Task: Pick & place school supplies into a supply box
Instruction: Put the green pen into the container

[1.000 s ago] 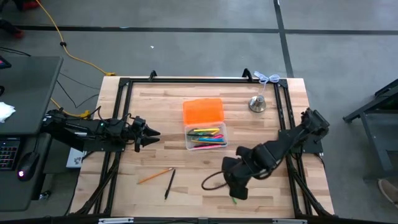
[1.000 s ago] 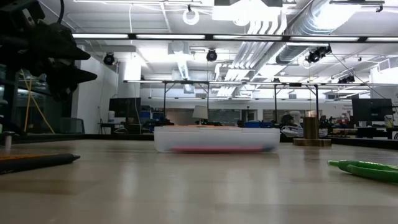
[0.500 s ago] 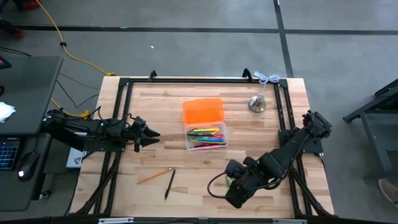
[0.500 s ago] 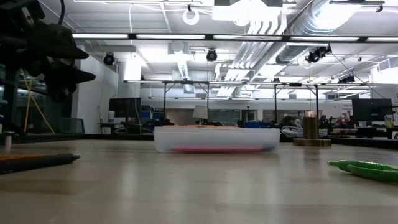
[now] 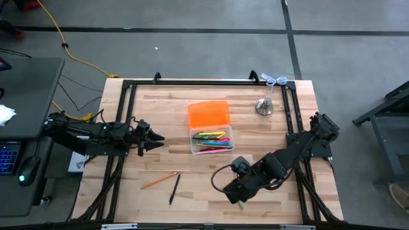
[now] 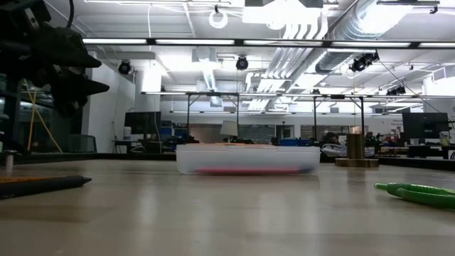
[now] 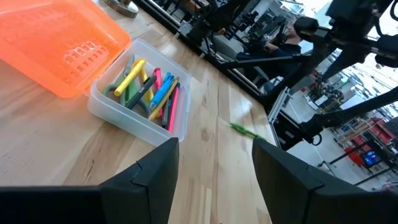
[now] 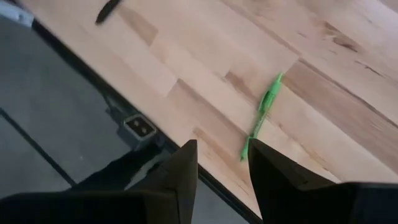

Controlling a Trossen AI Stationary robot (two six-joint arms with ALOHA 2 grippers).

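Pale wood table (image 5: 160,121), grey concrete floor (image 5: 192,51), ceiling ducts (image 6: 341,28)

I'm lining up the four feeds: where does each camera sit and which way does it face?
High: overhead, facing down on table, both arms.
Low: table height, facing the supply box; left arm at its edge.
Left wrist: past the left tool toward the box.
Right wrist: past the right tool at green pen.
Shared: box in three.

The box (image 5: 212,142) was placed mid-desk (image 5: 160,121), pens (image 5: 213,140) inside, lid (image 5: 208,114) behind. A bell (image 5: 264,107) stood right-rear; two pencils (image 5: 165,181) lay front-left.
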